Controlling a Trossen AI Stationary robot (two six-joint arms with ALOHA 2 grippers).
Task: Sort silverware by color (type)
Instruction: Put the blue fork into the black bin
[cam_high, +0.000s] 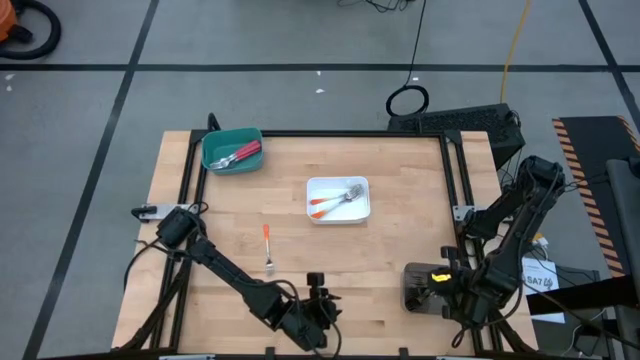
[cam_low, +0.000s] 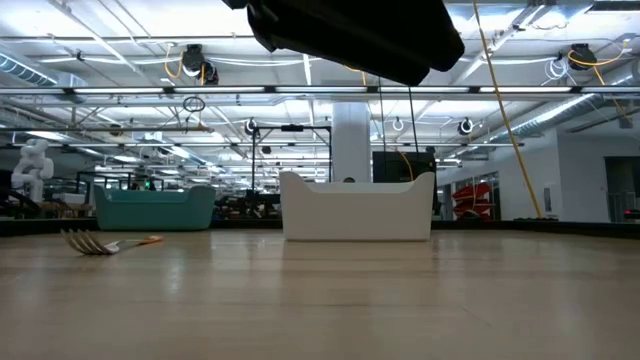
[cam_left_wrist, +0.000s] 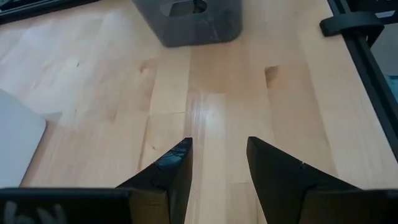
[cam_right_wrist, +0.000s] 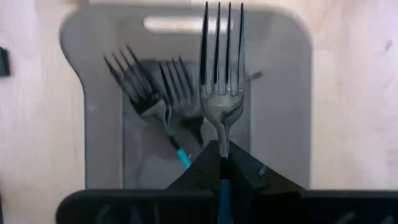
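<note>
Though hidden overhead, the right claw (cam_right_wrist: 221, 163) pinches a fork (cam_right_wrist: 221, 81), apparently blue-handled.

no text, brand or number can be read with any certainty. a small white label (cam_high: 541, 281) lying beside the right arm's base, off the table's right edge, carries dark characters, but they are too small to make out. the black-and-orange striped hazard strip (cam_high: 573, 150) on the floor bears no words.
</note>
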